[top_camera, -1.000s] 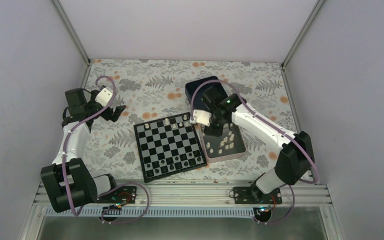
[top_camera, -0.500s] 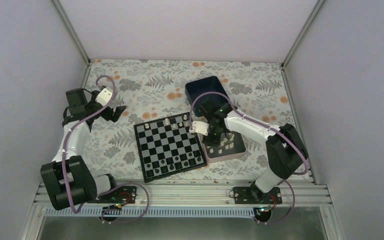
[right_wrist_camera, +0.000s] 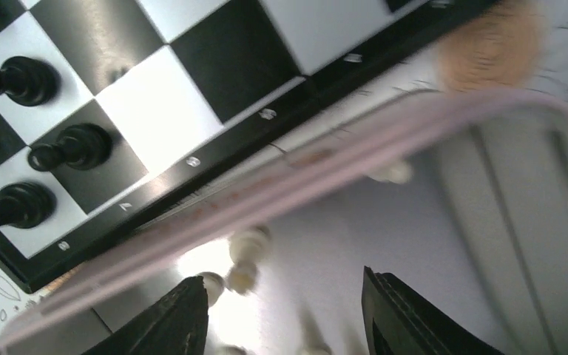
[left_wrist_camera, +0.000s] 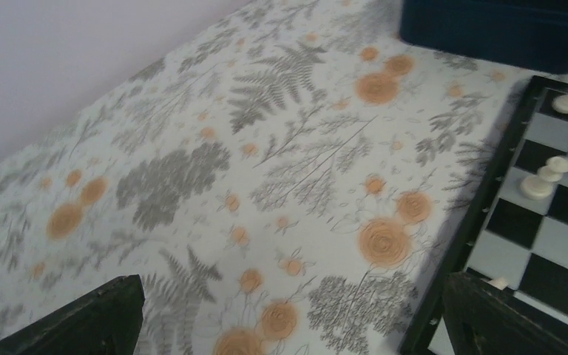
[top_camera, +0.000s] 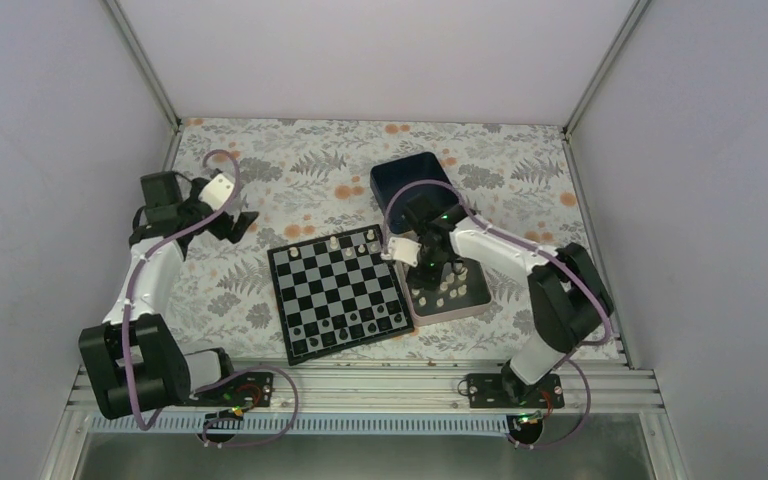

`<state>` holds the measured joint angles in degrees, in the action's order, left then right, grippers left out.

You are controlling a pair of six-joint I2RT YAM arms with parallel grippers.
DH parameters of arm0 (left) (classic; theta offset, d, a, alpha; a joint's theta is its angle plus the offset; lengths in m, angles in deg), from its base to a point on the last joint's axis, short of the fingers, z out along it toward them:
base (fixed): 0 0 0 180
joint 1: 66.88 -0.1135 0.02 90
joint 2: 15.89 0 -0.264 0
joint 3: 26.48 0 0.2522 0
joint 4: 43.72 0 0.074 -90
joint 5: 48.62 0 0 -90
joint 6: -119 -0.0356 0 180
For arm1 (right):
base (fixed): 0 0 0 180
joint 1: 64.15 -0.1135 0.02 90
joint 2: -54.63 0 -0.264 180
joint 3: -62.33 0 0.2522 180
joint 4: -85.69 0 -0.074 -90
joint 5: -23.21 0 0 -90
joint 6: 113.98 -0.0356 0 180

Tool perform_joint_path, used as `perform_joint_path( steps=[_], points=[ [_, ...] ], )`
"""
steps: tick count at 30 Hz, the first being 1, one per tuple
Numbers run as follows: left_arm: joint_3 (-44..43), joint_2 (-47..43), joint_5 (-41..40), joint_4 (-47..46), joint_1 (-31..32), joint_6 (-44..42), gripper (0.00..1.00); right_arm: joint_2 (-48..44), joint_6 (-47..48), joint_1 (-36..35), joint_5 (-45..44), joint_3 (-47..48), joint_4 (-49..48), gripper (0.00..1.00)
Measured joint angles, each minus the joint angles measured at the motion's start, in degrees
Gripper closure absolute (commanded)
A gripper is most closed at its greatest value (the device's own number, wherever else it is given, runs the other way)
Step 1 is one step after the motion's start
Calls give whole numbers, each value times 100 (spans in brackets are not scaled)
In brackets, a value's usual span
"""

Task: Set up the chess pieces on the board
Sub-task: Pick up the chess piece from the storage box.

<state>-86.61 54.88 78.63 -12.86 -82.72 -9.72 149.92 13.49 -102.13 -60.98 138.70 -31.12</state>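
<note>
Near the middle of the desk (top_camera: 290, 160), toward its near edge, we see the chessboard (top_camera: 337, 288) lying flat, with a few cream-white chess pieces (top_camera: 352, 241) on its far row and black pieces (top_camera: 345, 325) on its near row. Just right of it, more cream pieces lie in a silver tin (top_camera: 455, 314). Our right gripper (right_wrist_camera: 285, 318) hangs over this tin, fingers spread, grasping nothing. Our left gripper (left_wrist_camera: 296, 325) hovers nearer the desk's left edge, fingers likewise apart.

You have a dark blue box (top_camera: 407, 176) towards the far side of the floral tablecloth (top_camera: 290, 165), a silver tin (top_camera: 480, 292) just nearer than it, and black chess pieces (top_camera: 345, 325) to the left of the tin.
</note>
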Motion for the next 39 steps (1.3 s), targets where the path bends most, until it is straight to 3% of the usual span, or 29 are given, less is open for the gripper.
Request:
perform_joint_path(
  steps=[5,11,16,21,23,27,32,39],
  points=[
    [-1202,85,-455,861,1088,-256,0,-520,4,667,39,2,-46,41],
    [-3169,708,-1189,1606,3132,-393,0,-953,66,2129,190,2,-205,34],
    [-4347,1978,-1895,2422,5021,-529,0,-1215,-42,3182,404,4,-511,26],
    [-5346,3473,-2218,3351,6153,-704,4,-1460,-354,3519,509,2,-949,14],
    [-5733,4024,-2284,3735,6474,-782,11,-1495,-470,3556,516,-9,-1132,1],
    [-6424,4846,-2337,4393,6815,-901,18,-1497,-675,3615,372,-173,-1462,0],
    [-6806,5383,-2389,4909,6911,-942,38,-1508,-839,3748,66,-422,-1777,0],
    [-7060,6004,-2507,5300,7160,-946,45,-1650,-907,3775,-186,-535,-2059,0]
  ],
)
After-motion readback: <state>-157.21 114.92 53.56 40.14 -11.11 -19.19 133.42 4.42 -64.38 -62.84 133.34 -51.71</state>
